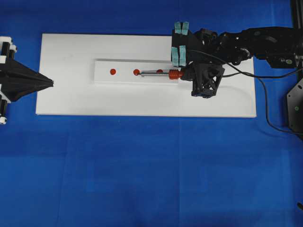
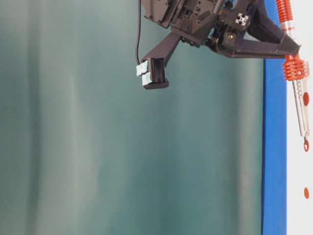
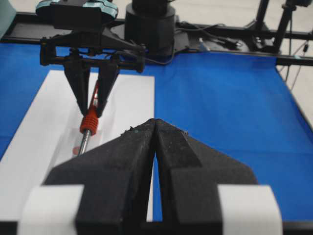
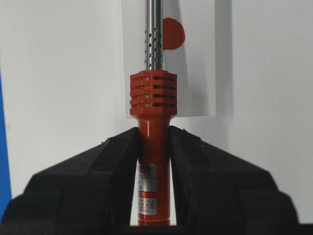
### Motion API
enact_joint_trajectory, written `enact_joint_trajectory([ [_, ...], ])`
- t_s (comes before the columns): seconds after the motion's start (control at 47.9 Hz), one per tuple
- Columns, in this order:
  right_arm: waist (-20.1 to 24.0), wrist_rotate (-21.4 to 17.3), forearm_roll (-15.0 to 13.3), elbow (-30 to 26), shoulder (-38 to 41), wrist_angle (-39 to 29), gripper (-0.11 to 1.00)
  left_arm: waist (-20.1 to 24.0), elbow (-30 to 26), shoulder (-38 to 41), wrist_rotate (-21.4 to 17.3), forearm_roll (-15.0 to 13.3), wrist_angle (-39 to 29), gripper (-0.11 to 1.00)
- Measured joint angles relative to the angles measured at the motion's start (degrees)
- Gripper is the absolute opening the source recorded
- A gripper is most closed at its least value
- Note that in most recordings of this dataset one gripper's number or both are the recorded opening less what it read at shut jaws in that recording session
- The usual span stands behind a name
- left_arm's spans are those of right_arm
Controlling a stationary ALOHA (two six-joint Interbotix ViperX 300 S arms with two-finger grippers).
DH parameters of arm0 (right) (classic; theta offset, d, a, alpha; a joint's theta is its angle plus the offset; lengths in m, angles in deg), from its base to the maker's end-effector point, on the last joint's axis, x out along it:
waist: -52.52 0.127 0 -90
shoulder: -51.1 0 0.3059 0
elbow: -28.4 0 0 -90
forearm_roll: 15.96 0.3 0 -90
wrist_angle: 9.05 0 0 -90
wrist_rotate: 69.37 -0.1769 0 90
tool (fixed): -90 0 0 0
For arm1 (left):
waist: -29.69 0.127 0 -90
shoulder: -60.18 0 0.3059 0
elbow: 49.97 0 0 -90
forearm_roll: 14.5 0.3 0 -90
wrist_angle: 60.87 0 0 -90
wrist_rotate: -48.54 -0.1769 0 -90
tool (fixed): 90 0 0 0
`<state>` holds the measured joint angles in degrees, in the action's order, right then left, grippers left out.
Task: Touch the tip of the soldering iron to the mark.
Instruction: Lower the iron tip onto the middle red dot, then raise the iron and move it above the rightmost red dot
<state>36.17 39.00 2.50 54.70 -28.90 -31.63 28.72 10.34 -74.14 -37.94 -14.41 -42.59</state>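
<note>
Blue table cover (image 1: 142, 179); white board (image 1: 71, 99) flat on it, 1 raised white strip (image 1: 106, 78) below right fingers (image 1: 180, 56).

A robotics lab bench, blue cloth (image 1: 151, 179) across the whole tabletop, white board (image 1: 71, 99) laid toward its far edge, black frame rails (image 3: 234, 39) and loose cables (image 3: 205, 41) behind, plain teal backdrop (image 2: 98, 147)

A small label on the soldering iron (image 4: 153, 161) handle reads "CHINA" at its foot; the rest is illegible.
</note>
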Motion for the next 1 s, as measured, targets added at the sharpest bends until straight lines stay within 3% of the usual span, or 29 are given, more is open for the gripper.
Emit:
enact_joint_trajectory([
  [0.752, -0.1, 0.0, 0.0, 0.0, -0.1, -0.1, 0.06, -0.1, 0.0, 0.0, -0.1, -0.1, 0.0, 0.0],
  [1.003, -0.2, 0.0, -0.3, -1.7, -3.8, -3.5, 0.06, -0.1, 0.0, 0.0, 0.0, -0.1, 0.0, 0.0],
])
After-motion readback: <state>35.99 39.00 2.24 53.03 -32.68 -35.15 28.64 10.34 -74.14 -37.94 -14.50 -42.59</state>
